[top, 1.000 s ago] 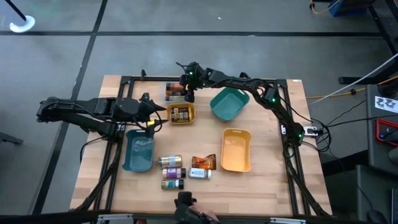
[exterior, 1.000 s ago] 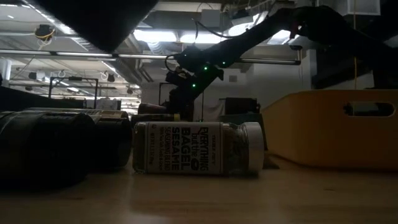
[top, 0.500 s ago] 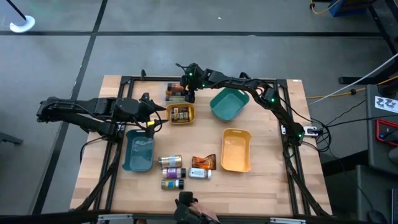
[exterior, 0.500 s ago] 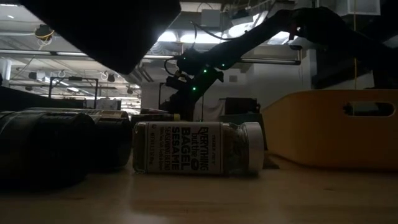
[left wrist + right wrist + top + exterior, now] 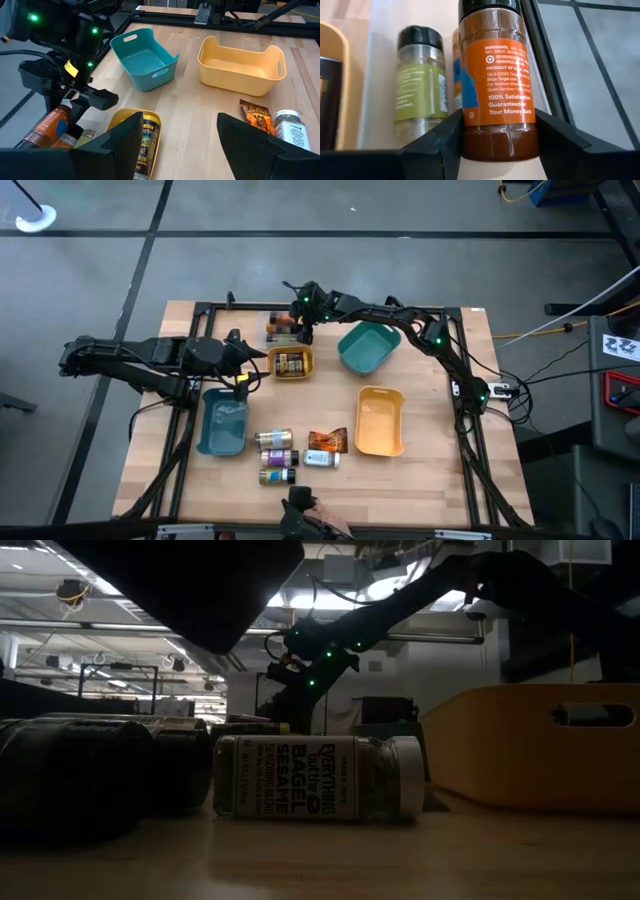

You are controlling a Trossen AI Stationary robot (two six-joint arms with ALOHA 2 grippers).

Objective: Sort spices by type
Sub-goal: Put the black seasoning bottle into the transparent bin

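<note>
My right gripper (image 5: 303, 323) reaches over the clear tray (image 5: 275, 320) at the table's far edge, shut on an orange-labelled spice jar (image 5: 496, 85) with a dark cap. A green-labelled jar (image 5: 418, 82) lies beside it in that tray. Further jars fill the small yellow tray (image 5: 292, 363). Three jars (image 5: 276, 457) lie on their sides on the wood near the front, with a white-capped jar (image 5: 322, 459) and an orange-brown packet (image 5: 328, 440). My left gripper (image 5: 182, 150) hangs open above the table's left side, near the small yellow tray, with nothing between its fingers. My right gripper pinches the orange-labelled jar's lower body (image 5: 470, 142), near its base, between its two fingers, one on each side. The fingers slant down from the table's far right. The jar's dark cap (image 5: 490, 6) points away from the gripper. Whether the jar is clear of the tray, I cannot tell.
A teal tray (image 5: 365, 347) stands right of the clear tray, a larger yellow tray (image 5: 380, 420) at the middle right and a blue tray (image 5: 222, 423) at the left. A black frame (image 5: 200, 308) runs around the tabletop. Bare wood lies along the near edge.
In the low view a dark, blurred shape along the top has spread toward the right. Both arms and all jars keep their places.
</note>
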